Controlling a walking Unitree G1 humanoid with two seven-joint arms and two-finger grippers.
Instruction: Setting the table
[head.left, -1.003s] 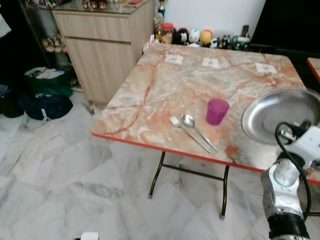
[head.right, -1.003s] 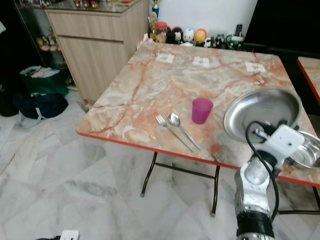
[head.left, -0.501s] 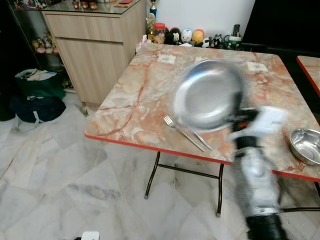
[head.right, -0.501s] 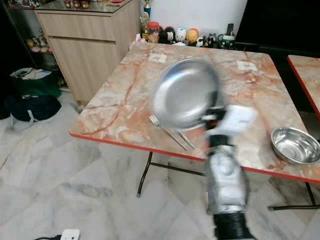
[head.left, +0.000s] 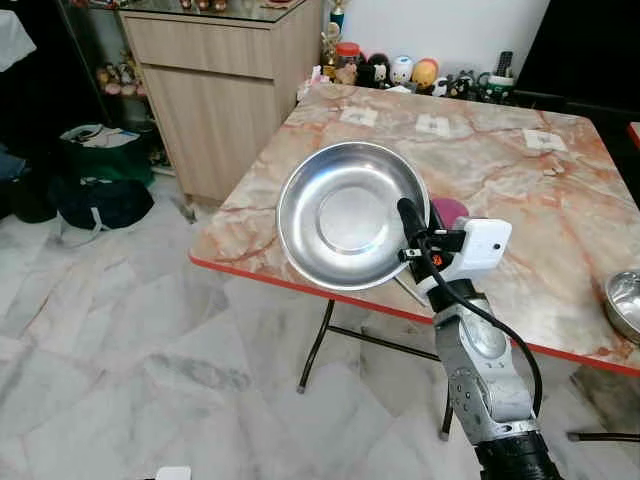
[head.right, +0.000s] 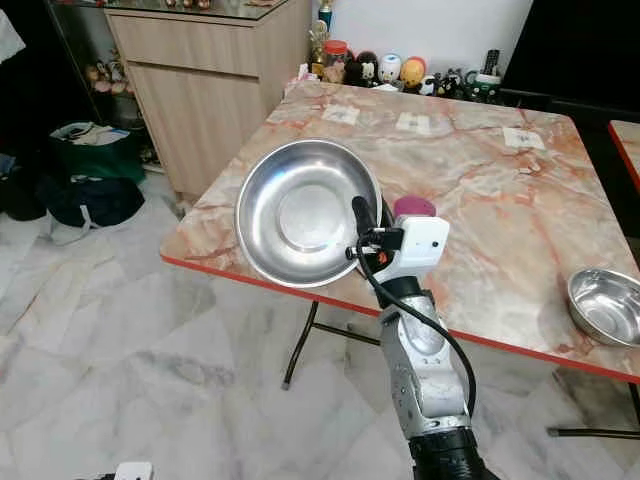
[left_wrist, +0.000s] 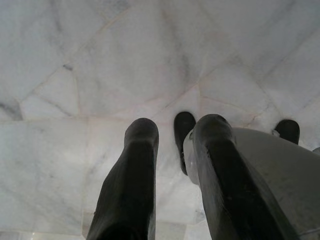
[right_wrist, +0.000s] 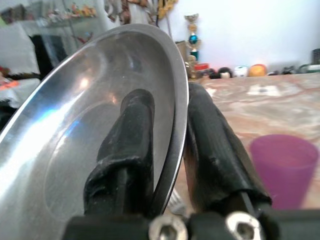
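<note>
A large round steel plate is held up in the air, tilted almost upright with its hollow side toward me, over the near left part of the marble table. My right gripper is shut on its right rim; in the right wrist view one finger lies inside the plate and the other behind it. A purple cup stands just behind the wrist, partly hidden. A small steel bowl sits near the table's right front edge. My left gripper hangs over the floor, open.
A wooden cabinet stands left of the table, with bags on the marble floor beside it. Figurines and jars line the table's far edge, and paper cards lie near them.
My right arm has swung the plate from the table's right side across to the near left and tipped it upright. The plate now covers the fork and spoon.
</note>
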